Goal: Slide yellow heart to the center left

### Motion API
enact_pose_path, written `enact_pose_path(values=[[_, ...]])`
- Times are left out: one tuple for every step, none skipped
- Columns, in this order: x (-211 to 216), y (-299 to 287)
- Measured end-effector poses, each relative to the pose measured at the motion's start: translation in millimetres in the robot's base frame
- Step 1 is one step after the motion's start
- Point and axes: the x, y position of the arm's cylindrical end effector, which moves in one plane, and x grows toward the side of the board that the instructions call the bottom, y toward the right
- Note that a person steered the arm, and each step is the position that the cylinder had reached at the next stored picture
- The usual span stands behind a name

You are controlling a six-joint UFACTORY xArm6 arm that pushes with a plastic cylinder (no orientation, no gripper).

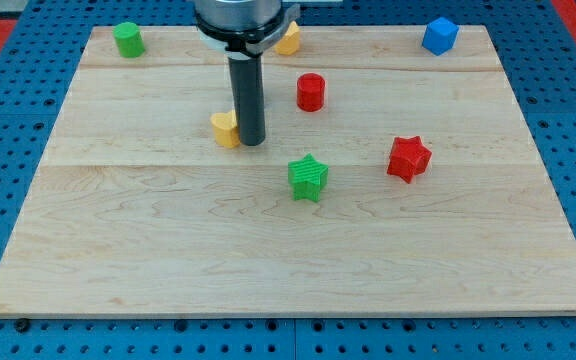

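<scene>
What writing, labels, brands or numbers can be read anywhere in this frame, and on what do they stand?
None: no text shows on the wooden board, the blocks such as the yellow heart, the rod ending in my tip at the heart's right side, or the blue pegboard.

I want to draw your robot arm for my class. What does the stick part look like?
Draw a straight, round, dark grey rod, smooth and a bit shiny. It hangs from a wider round collar at the view's top, dark with a pale ring around it. My tip is the rod's flat, blunt lower end. I see no cables, stickers or writing on it. The rest of my arm is out of view.
</scene>
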Motion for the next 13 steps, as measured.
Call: enact_pose_path(values=[[-10, 8], [-25, 7], [-25, -2], [-21, -2], [-20, -19], [-20, -37], [-17, -47], [-5, -47], [-5, -69], [-5, -79], [-10, -80], [-16, -87], [-16, -99]])
